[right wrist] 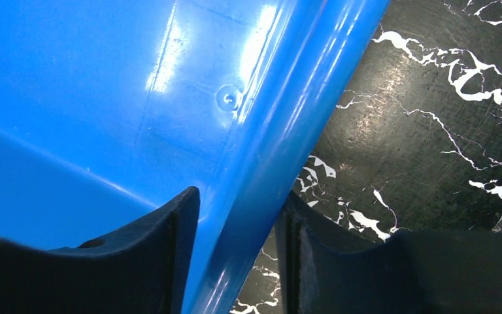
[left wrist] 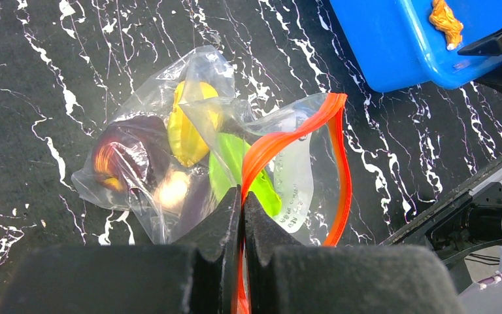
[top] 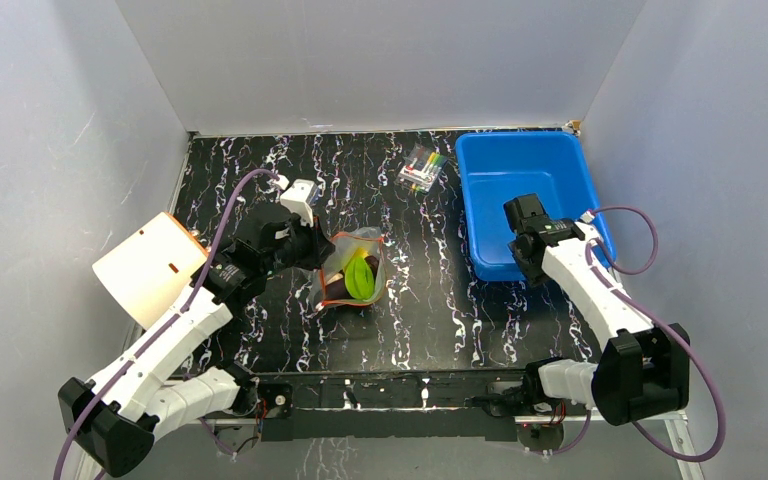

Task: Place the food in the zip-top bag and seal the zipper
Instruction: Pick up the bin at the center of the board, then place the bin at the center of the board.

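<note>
**Left fingers pinch the zipper while the right arm steadies at the bin**

The bag (top: 353, 270) lies on the surface (top: 440, 300) left of centre, with the food (left wrist: 186, 131) inside it: yellow, green and dark purple pieces show through the clear plastic. The left gripper (left wrist: 242, 193) has its fingers pressed together on the zipper (left wrist: 281, 140), the orange strip running straight out of the pinch. Beyond the fingers the two orange edges part into a loop, so the mouth there is not yet sealed. The pinch probably sits at one end so that the strip can be pressed shut along its length.

The right gripper (right wrist: 238, 261) is well apart from the bag, at the near left wall of the blue bin (right wrist: 72, 98). One finger is inside the wall and one outside. I cannot tell whether they squeeze it or only straddle it. Judging by this, the right arm gives no support to the bag, so the bag could drag along with any pull.

A small orange scrap (left wrist: 446, 23) shows at the bin's rim; what it is cannot be told. The packet (top: 422, 170) of sticks lies far, beside the bin.
</note>
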### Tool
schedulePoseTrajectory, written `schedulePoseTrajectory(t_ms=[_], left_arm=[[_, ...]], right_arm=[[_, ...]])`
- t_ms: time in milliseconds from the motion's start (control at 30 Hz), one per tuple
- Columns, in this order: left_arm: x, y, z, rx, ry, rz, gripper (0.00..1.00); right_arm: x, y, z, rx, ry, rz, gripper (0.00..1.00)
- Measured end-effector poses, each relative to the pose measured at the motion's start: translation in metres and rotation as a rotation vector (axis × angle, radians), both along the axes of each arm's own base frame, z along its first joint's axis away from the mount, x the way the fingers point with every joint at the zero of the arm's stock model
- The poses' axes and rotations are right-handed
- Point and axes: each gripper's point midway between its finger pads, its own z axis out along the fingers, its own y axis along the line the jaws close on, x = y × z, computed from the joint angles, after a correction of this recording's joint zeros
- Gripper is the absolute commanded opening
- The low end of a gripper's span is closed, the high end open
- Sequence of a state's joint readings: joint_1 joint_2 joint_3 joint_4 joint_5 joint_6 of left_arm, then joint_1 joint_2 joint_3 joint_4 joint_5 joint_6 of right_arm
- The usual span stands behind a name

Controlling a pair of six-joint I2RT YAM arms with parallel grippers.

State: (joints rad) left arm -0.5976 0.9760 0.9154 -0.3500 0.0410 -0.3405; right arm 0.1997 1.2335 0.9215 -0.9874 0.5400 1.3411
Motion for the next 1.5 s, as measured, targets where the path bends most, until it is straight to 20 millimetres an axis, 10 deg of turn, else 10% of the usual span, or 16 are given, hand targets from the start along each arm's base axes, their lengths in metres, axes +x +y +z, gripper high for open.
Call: schedulePoseTrajectory(t_ms=[333, 967, 1500], left_arm=[[0.001, -0.001, -0.001, 0.001, -0.007, -0.004, 0.00], [0.000, 0.001, -0.012, 0.028, -0.002, -0.014, 0.00], [0.000, 0.010, -0.016, 0.051, -0.030, 0.003, 0.00]], right_arm=[[0.004, -0.014, 0.001, 0.011, -0.103, -0.093, 0.00], [-0.003, -0.025, 0.046, -0.104, -0.464, 0.118, 0.00], [0.016, 0.013, 0.099, -0.202, -0.701, 0.537, 0.00]])
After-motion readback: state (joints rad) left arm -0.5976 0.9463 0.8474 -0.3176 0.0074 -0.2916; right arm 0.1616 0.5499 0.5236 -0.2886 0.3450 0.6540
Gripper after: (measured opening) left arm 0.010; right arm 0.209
